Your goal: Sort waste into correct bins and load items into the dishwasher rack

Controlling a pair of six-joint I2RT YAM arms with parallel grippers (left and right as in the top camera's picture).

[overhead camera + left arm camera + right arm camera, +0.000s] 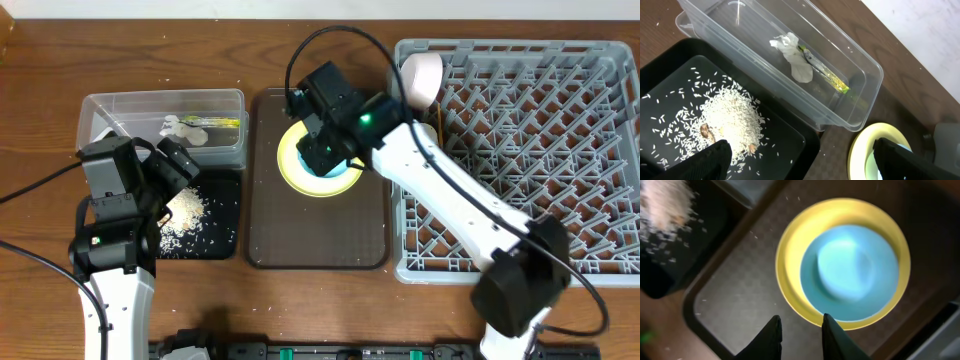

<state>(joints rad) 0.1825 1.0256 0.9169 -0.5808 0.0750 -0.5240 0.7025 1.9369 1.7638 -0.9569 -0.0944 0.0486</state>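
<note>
I see my left gripper (801, 158) wide open over the black tray's (671, 69) rice (735, 117); right gripper (801, 323), fingers narrowly apart, empty, above the blue bowl.

The right hand (799, 326) hangs over the yellow plate (790, 245) and blue bowl (850, 272), barring the way from above. The brown tray (315, 235)'s half toward the surface (300, 25)'s near edge lies bare. The left hand (800, 155) overhangs the black tray (220, 222); the clear tub (236, 98) stands uncovered.

Clear plastic tub (740, 30), glossy yellow plate (790, 265)
</note>
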